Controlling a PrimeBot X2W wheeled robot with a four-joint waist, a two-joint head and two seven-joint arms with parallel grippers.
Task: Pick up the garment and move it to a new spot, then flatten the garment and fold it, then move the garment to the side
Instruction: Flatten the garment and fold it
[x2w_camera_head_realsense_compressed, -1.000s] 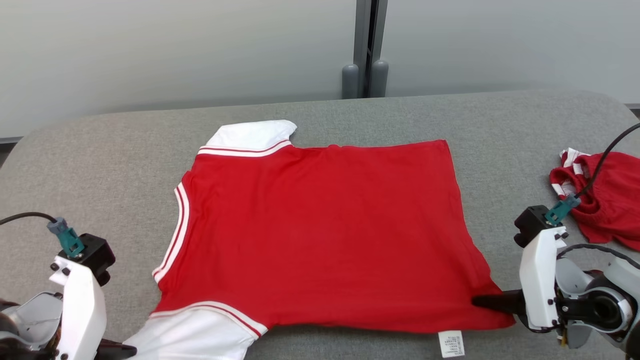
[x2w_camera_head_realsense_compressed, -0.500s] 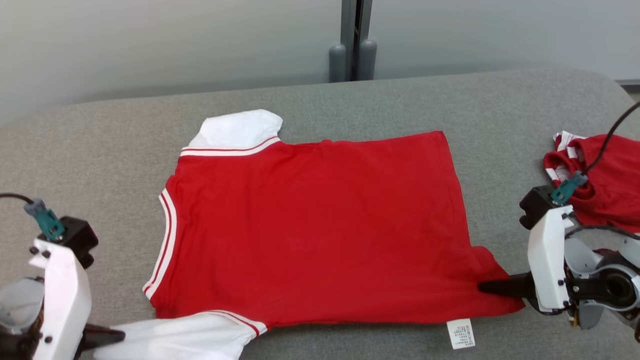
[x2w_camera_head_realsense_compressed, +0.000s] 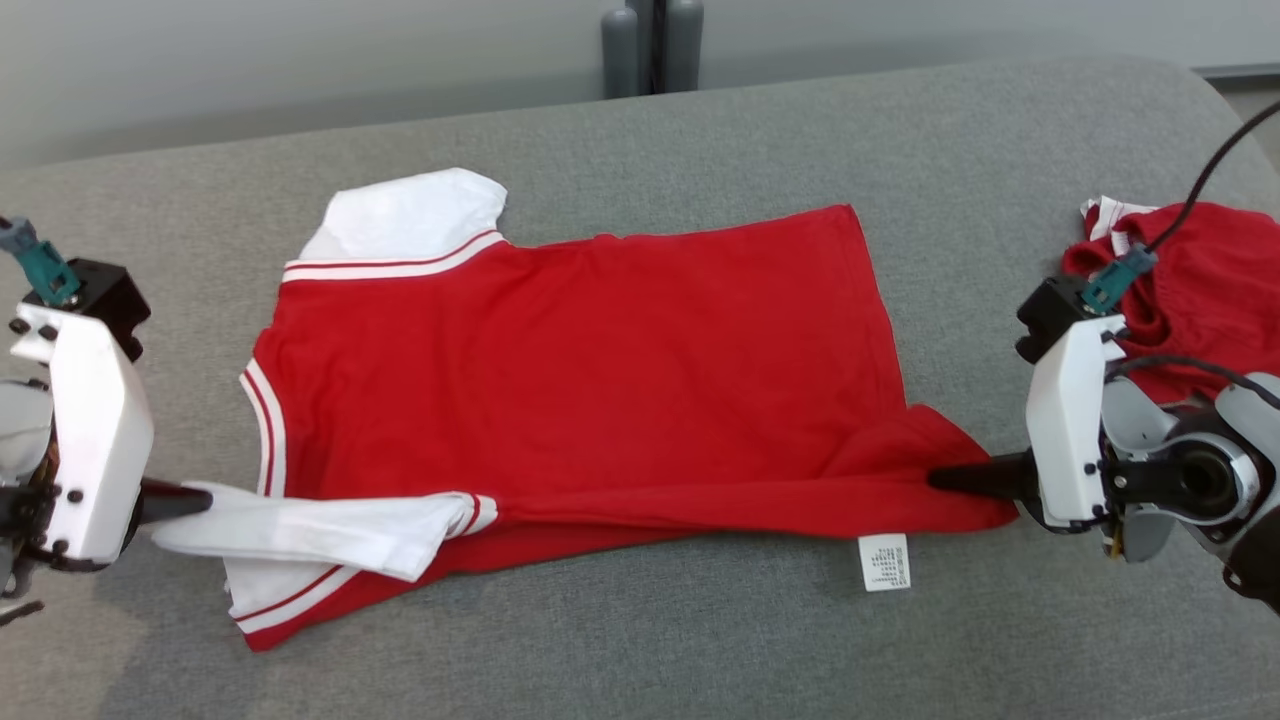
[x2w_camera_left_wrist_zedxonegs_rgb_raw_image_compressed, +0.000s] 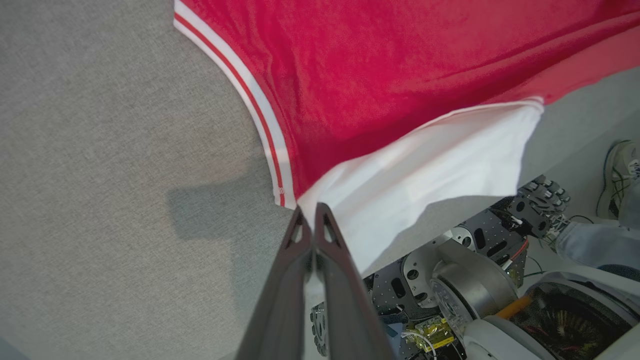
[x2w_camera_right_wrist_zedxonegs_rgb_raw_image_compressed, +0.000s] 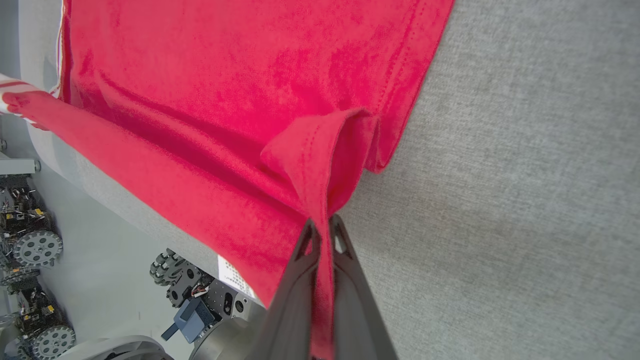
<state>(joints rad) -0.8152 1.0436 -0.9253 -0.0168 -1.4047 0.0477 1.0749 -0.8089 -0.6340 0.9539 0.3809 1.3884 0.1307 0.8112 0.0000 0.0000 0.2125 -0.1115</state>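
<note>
Clamping the garment (x2w_camera_head_realsense_compressed: 600, 340), left end effector (x2w_camera_head_realsense_compressed: 205, 498) faces right end effector (x2w_camera_head_realsense_compressed: 935, 480), seemingly a little higher.

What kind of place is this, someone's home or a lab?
Probably a robotics lab: wheeled robot bases stand on the floor, a grey padded table holds the garment, and plain partition panels stand behind.

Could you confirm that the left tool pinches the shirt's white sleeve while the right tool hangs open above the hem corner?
No: the right tool is shut on the shirt at its hem corner, per the right wrist view. The left tool does pinch the white sleeve.
</note>
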